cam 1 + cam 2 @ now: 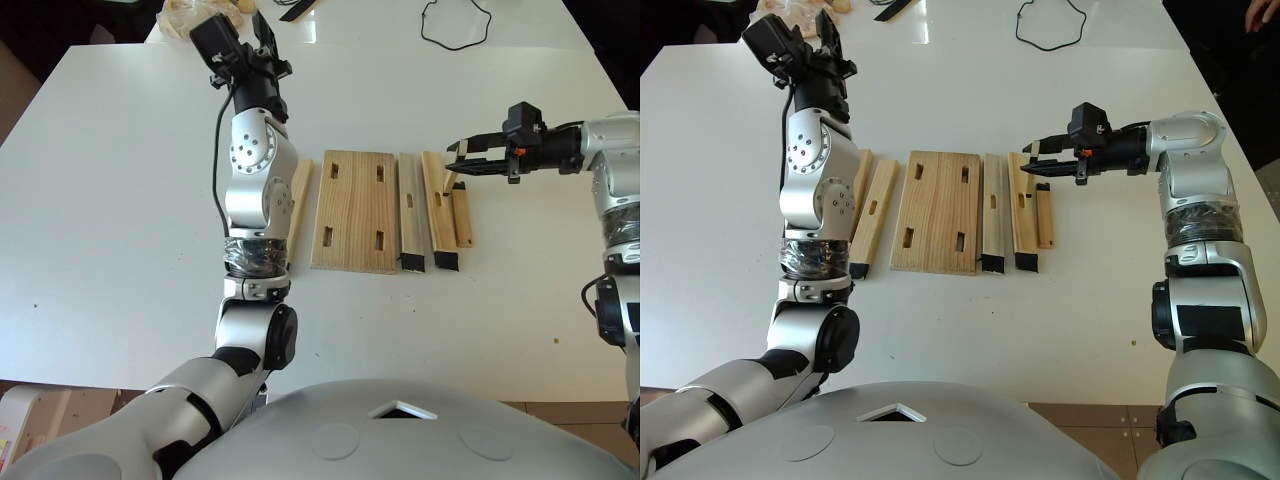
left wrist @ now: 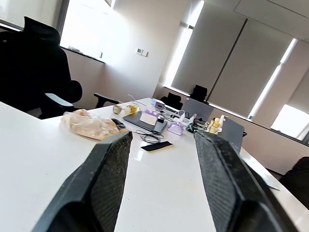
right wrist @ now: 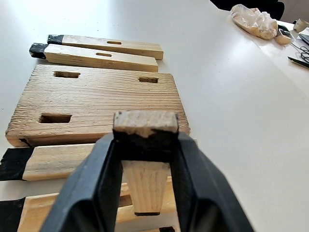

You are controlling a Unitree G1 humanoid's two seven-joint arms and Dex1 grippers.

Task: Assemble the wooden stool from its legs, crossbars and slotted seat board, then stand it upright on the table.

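The white table point(image 1: 110, 200) carries the stool parts laid flat in a row. The slotted seat board point(image 1: 353, 210) lies at the middle, its four slots facing up. At its 3 o'clock, two legs with black tips point(image 1: 410, 212) lie side by side just beside it, and a short crossbar point(image 1: 463, 216) lies against the outer one. At the board's 9 o'clock, two more legs point(image 1: 874, 214) lie partly hidden behind the left arm.

The right gripper point(image 1: 1032, 160) hangs at about 2 o'clock from the board, above the far ends of the right-hand legs. Its fingers are clenched on a second crossbar point(image 3: 145, 186), which has a dark upper end and a tapered end pointing down toward the legs.

The left gripper point(image 2: 161, 145) is raised at 11 o'clock from the board, fingers spread apart with nothing between them. A plastic bag point(image 2: 89, 126) and a black cable point(image 1: 455, 25) lie toward 12 o'clock.
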